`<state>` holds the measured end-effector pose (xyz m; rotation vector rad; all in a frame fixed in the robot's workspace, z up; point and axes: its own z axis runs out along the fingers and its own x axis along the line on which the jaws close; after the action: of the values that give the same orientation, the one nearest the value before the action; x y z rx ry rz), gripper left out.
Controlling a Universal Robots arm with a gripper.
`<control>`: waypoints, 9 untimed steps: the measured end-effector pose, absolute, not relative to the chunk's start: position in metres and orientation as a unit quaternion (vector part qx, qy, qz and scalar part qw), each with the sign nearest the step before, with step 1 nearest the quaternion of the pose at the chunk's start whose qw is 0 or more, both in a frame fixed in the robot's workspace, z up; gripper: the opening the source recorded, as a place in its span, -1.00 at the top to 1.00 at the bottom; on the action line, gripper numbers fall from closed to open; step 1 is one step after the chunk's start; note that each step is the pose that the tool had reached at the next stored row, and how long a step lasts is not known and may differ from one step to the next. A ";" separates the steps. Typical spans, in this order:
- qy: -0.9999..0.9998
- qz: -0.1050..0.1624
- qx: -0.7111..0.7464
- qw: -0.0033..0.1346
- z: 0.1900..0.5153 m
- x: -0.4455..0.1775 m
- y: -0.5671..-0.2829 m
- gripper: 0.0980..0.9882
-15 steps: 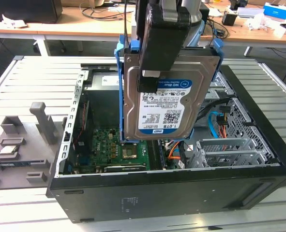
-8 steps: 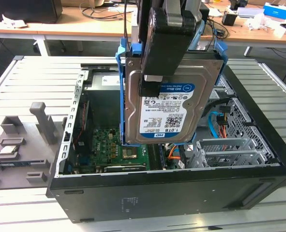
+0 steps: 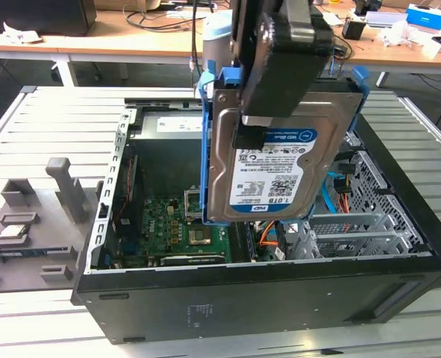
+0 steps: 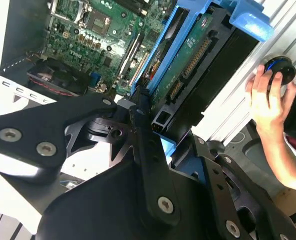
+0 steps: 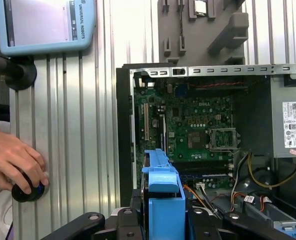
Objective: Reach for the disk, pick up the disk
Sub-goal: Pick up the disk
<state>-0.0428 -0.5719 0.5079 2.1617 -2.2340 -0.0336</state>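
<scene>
The claw [image 3: 254, 127] pinches the disk [image 3: 280, 168] by its upper edge, so the drive hangs upright, label outward, clear above the open computer case [image 3: 168, 298], probably free of its cage. The case lies on a slatted metal counter [image 3: 48, 127]; a person's hand [image 5: 12, 160] rests on a knob [image 5: 26, 191] nearby.

Silver disk [image 3: 280, 160] with white-and-blue barcoded label, blue bracket [image 5: 164, 197] along its edges, green motherboard [image 5: 198, 125], black case [image 3: 265, 306], pale grey slatted bench [image 3: 48, 127], orange cables [image 3: 269, 239]
</scene>
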 end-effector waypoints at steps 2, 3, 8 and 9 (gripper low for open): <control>-0.719 -0.011 0.695 0.016 0.508 -0.037 -0.572 0.39; -0.719 -0.011 0.695 0.016 0.508 -0.035 -0.572 0.39; -0.719 -0.011 0.695 0.017 0.508 -0.018 -0.572 0.39; -0.719 -0.011 0.695 0.017 0.508 -0.016 -0.572 0.39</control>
<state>-0.0159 -0.5718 0.5079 2.1614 -2.2339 -0.0337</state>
